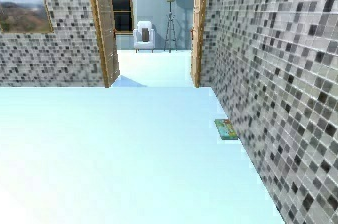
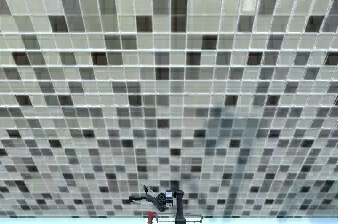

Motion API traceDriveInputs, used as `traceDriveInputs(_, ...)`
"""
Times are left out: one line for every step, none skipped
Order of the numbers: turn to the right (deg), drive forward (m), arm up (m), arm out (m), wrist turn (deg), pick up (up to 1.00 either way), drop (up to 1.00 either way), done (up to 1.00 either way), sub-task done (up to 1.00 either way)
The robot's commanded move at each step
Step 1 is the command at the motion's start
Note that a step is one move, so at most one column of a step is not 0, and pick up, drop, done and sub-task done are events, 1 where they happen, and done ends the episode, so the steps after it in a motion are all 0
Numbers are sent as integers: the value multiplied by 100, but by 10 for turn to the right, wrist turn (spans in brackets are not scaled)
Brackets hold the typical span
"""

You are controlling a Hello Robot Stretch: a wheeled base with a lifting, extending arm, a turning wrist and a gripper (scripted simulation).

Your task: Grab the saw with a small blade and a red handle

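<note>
Low in the arm side view, my gripper [image 2: 149, 197] shows as a dark body with thin fingers in front of a grey mosaic-tiled wall [image 2: 167, 90]. The arm's dark bar [image 2: 181, 208] rises beside it from the bottom edge. A small reddish blob [image 2: 152, 216] sits just under the gripper at the picture's bottom edge; its shape is too small to name. I cannot tell whether the gripper holds anything.
In the forward view, pale floor [image 1: 87, 150] runs to a wood-framed doorway [image 1: 155, 45]. Beyond it stand a white chair-like thing [image 1: 145, 37] and a thin stand [image 1: 170, 25]. The tiled wall [image 1: 297, 100] runs along the right, with a small flat green object [image 1: 225, 129] at its foot. A picture [image 1: 17, 14] hangs upper left.
</note>
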Motion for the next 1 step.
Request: traceDriveInputs(0, 0, 0, 0, 240, 0, 0, 0, 0)
